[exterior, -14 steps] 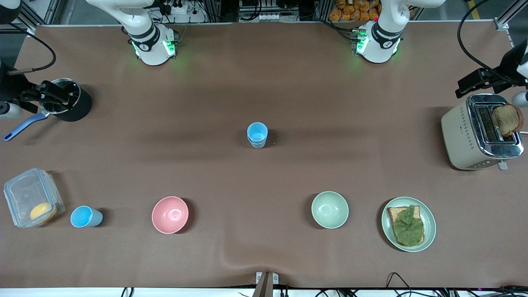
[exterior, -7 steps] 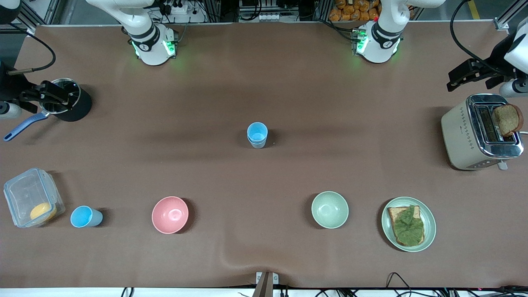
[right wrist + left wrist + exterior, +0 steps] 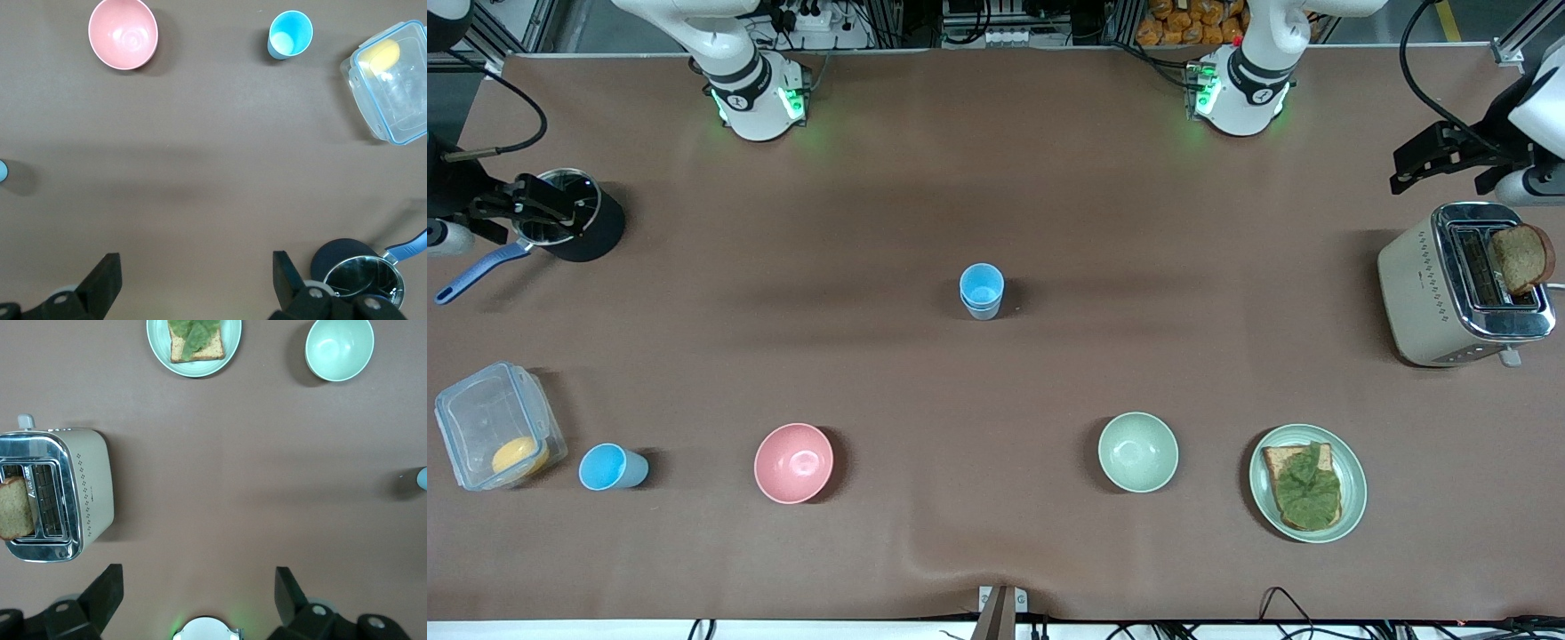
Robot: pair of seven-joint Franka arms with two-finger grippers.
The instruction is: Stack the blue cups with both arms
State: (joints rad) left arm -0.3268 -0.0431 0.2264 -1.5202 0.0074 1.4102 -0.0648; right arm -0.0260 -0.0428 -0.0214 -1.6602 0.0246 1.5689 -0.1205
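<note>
With my left claw (image 3: 1440, 162) spread near the toaster (image 3: 1463, 284) and my right claw (image 3: 538, 209) spread over the pot (image 3: 574, 218), both blue cups (image 3: 982, 291) and (image 3: 611, 468) stand well apart from either claw, and I judge them light, slick and thin-walled, so best pinched across the rim.

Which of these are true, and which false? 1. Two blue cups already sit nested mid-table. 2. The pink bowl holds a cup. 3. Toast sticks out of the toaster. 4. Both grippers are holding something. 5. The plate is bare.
1. True: the stacked blue cups stand mid-table.
2. False: the pink bowl is empty; the single blue cup stands between it and the clear container.
3. True: toast stands in the toaster.
4. False: left gripper and right gripper are open, empty.
5. False: the plate carries bread with lettuce.
</note>
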